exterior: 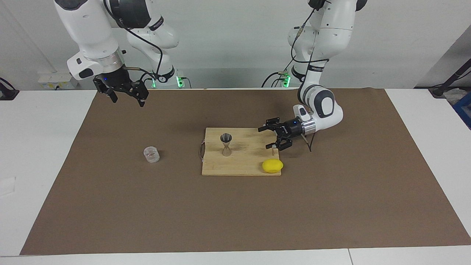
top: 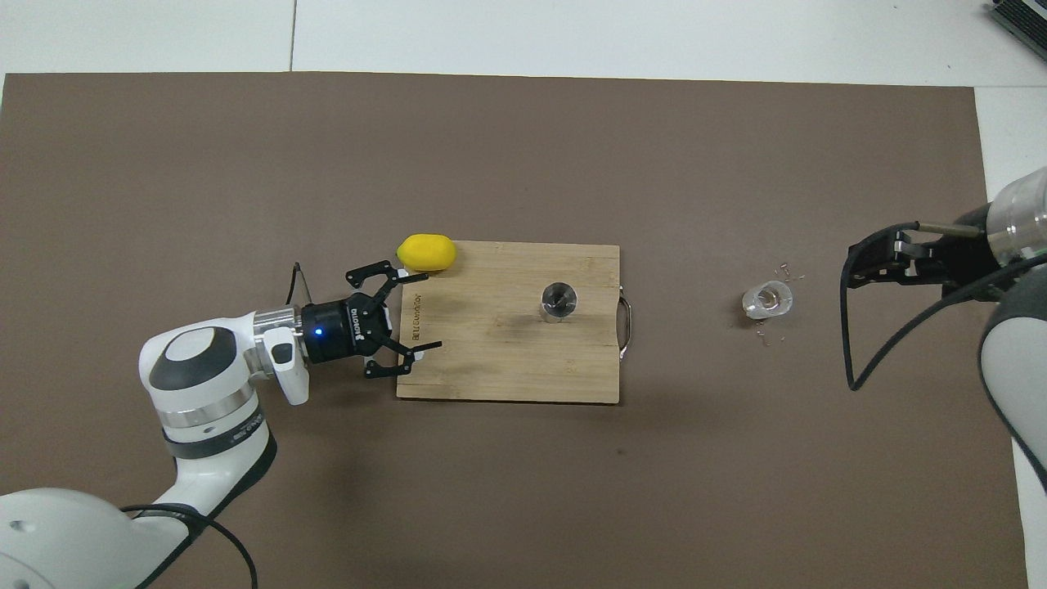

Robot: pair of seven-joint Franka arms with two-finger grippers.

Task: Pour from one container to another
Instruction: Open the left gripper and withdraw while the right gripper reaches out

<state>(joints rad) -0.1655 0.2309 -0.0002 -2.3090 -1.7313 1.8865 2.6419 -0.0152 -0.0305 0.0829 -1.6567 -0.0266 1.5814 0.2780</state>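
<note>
One clear glass tumbler [exterior: 151, 154] stands on the brown mat [exterior: 331, 206] toward the right arm's end, with what may be small spilled bits around it, and one steel jigger [exterior: 226, 144] stands upright on the single cutting board [exterior: 239, 167], one lemon [exterior: 272, 166] at the board's corner. The jigger's narrow waist makes it easy to tip, and its small mouth invites a missed pour. The left gripper [exterior: 274, 138] hangs wide open and empty over the board's edge; the right gripper [exterior: 123, 92], also open and empty, is raised over the mat's edge.
</note>
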